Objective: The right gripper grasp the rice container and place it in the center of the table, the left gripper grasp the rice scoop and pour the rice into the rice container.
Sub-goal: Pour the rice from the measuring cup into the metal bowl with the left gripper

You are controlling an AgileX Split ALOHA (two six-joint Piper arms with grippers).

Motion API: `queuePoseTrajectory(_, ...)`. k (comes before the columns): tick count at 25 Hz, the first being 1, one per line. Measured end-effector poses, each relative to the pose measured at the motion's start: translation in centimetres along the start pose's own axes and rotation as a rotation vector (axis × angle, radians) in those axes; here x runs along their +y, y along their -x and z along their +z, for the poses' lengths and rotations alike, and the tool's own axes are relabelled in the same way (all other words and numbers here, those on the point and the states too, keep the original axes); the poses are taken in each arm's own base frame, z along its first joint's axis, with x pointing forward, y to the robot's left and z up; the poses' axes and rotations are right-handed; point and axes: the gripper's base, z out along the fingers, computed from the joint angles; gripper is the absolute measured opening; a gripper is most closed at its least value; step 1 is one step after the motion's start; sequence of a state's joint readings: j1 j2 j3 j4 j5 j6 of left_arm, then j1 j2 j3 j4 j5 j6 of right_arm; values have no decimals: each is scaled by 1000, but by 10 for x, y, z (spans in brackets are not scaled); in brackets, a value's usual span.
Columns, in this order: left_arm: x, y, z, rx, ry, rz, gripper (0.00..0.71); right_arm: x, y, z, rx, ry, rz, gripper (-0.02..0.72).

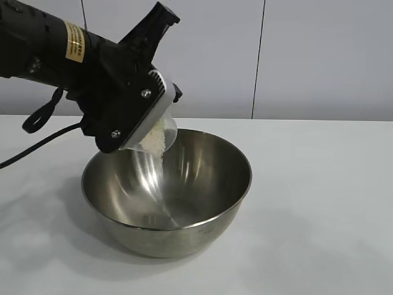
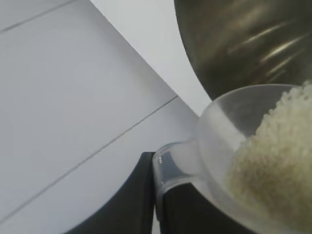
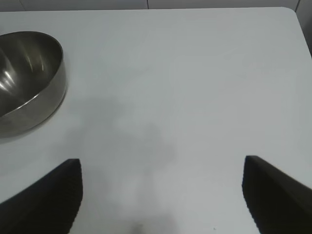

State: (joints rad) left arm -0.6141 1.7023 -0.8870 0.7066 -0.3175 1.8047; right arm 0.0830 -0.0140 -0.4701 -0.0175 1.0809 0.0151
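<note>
— Where is the rice scoop [image 1: 158, 136] right now?

— Tipped over steeply above the opening of the rice container [image 1: 167, 192], its mouth angled down into the bowl. The left gripper [image 1: 142, 120] has its fingers clamped tight on the scoop, holding it from above and behind, so the scoop sits just under the gripper's white plate.

— And the rice [image 1: 156, 141]?

— Heaped against the scoop's lower lip, with a thin stream falling into the bowl. From the left wrist view the grains [image 2: 278, 161] fill the lower side of the clear cup [image 2: 214, 141], with the steel bowl [image 2: 243, 44] close behind.

— Where does the bowl stand?

— Upright on the white table [image 1: 331, 203], roughly in the middle of it.

— The other arm?

— The right gripper [image 3: 162, 195] hangs back over bare table [image 3: 195, 73], fingers spread wide, gripping nothing. The bowl [image 3: 29, 78] lies well off to one side of it.

— Counts?

— One scoop, one bowl, one table, two grippers. Grains too many to count.
</note>
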Motion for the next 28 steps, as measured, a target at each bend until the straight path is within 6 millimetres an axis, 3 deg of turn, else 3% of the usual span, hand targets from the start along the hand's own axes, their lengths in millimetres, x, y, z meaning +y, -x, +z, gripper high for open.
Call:
queuePoseTrajectory(7, 1, 4, 1, -69, -9, 193, 3, 0, 0, 0, 0, 0, -1, 610)
queuePoseTrajectory(14, 19, -4, 4, -49, 28, 235, 3, 0, 0, 0, 0, 0, -1, 610)
queuePoseTrajectory(19, 26, 3, 5, -64, 38, 247, 3, 0, 0, 0, 0, 0, -1, 610)
queuePoseTrajectory(23, 29, 5, 6, -69, 42, 179, 3, 0, 0, 0, 0, 0, -1, 610)
queuePoseTrajectory(28, 29, 3, 6, -57, 37, -122, 3, 0, 0, 0, 0, 0, -1, 610)
